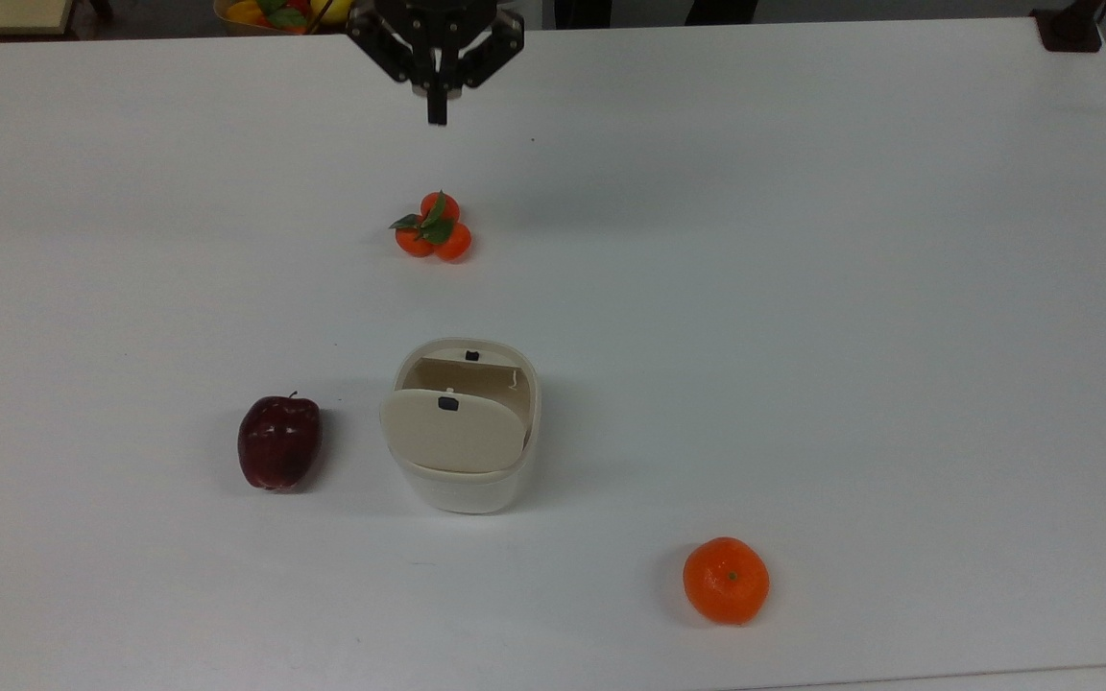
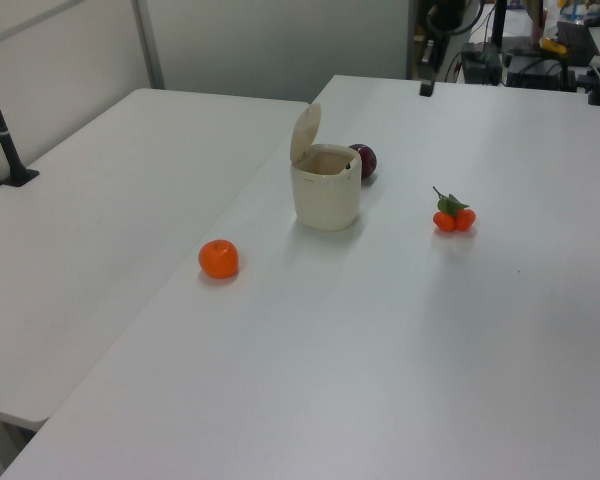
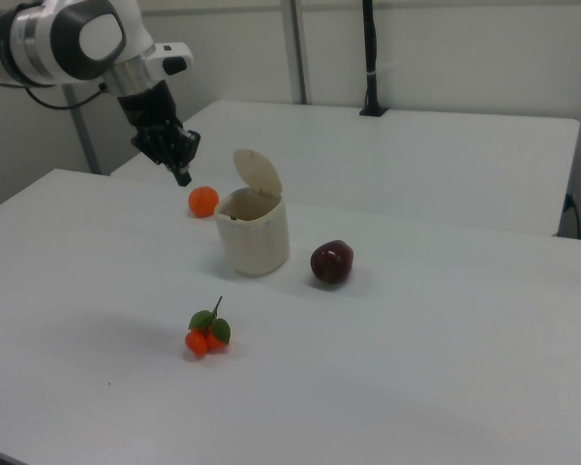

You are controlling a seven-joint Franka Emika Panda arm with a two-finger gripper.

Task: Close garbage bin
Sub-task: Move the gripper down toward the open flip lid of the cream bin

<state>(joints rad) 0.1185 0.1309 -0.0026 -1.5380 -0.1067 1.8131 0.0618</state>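
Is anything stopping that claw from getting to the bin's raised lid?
Probably not. The claw hangs above bare table, and the lid of the bin stands up with open air around it. The small orange cluster lies low between them, easy to pass over.

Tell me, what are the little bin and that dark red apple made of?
The bin looks like cream plastic with a smooth, matte finish: thin even walls, rounded moulded corners and a flat beige lid standing open on a hinge. The apple has a glossy, waxy skin with a soft highlight; it could be real or an imitation, and the look alone does not settle it.
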